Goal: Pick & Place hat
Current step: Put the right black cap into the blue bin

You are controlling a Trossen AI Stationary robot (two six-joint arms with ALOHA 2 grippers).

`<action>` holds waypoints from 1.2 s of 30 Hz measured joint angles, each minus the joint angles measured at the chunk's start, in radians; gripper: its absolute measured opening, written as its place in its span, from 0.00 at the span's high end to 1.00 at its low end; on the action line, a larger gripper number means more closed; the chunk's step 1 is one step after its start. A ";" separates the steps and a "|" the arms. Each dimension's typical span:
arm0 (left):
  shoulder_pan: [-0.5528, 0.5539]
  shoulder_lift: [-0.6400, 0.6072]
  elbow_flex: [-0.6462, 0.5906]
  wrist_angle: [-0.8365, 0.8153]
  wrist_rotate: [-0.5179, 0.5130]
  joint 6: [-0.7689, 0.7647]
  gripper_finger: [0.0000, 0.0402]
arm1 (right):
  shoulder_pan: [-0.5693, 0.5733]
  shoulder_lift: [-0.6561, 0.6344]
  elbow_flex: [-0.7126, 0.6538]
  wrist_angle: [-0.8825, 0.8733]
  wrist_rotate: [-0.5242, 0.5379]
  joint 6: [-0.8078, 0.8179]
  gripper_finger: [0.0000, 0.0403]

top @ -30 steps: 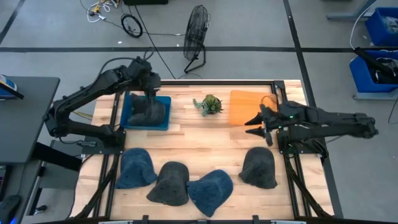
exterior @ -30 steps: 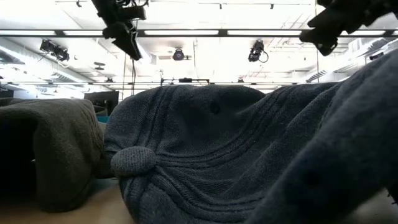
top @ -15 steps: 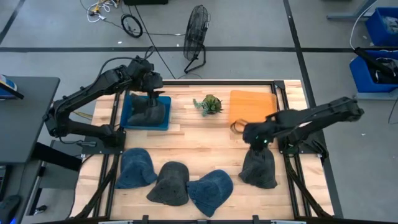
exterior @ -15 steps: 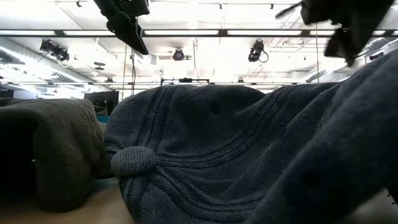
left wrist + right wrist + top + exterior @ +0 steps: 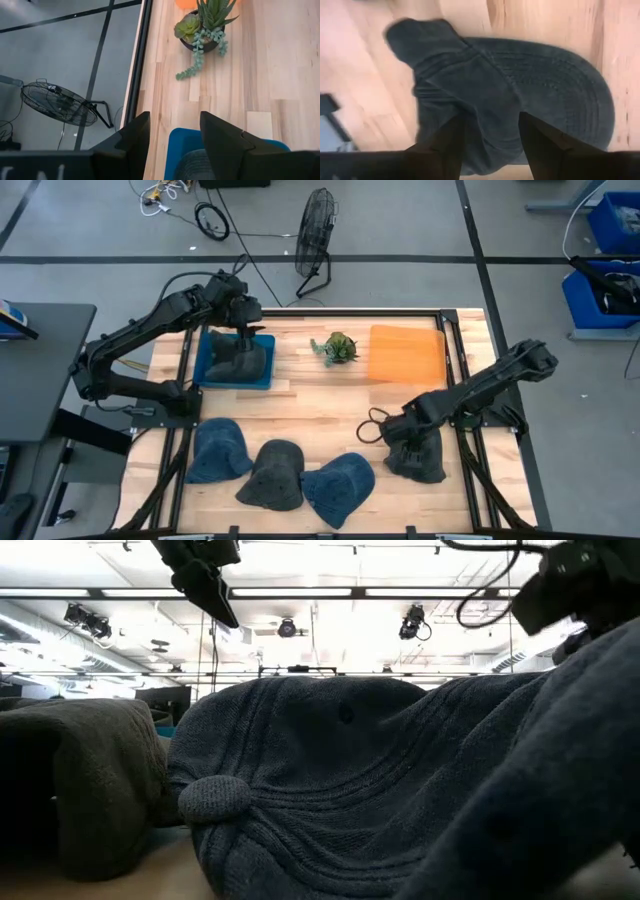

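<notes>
- One hat [image 5: 238,352] already lies in the blue bin [image 5: 262,374] at the back left; that part looks done.
- Four hats are left on the table [image 5: 320,400] along the front; three lie together at the front left, like the blue hat [image 5: 340,486], and the grey hat [image 5: 418,456] lies alone at the front right.
- The right gripper [image 5: 403,438] is low over the grey hat, right on its top; in the right wrist view its fingers [image 5: 540,145] stand apart with the hat cloth [image 5: 520,100] between and under them; it has not closed on the hat yet, so I think the grab comes next.
- The left gripper [image 5: 243,330] sits over the bin, high above the hat inside; its fingers [image 5: 220,137] are apart and hold nothing.
- The orange mat [image 5: 405,352] at the back right is bare, and a small plant [image 5: 336,347] stands between the bin and the mat.
- Change: a second ago the right arm reached out by the orange mat; half a second ago it was swinging toward the grey hat; now it has come down onto it; the left arm has hardly moved.
</notes>
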 joint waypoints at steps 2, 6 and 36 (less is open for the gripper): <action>0.000 0.000 0.000 0.000 0.000 0.000 0.56 | 0.011 0.035 0.000 -0.002 0.000 0.014 0.54; 0.000 0.000 0.000 0.000 0.000 0.001 0.56 | 0.027 0.094 0.000 -0.005 -0.003 0.045 0.54; -0.114 0.000 0.000 0.009 0.314 -0.335 0.56 | -0.104 0.145 0.283 -0.037 0.348 0.174 0.98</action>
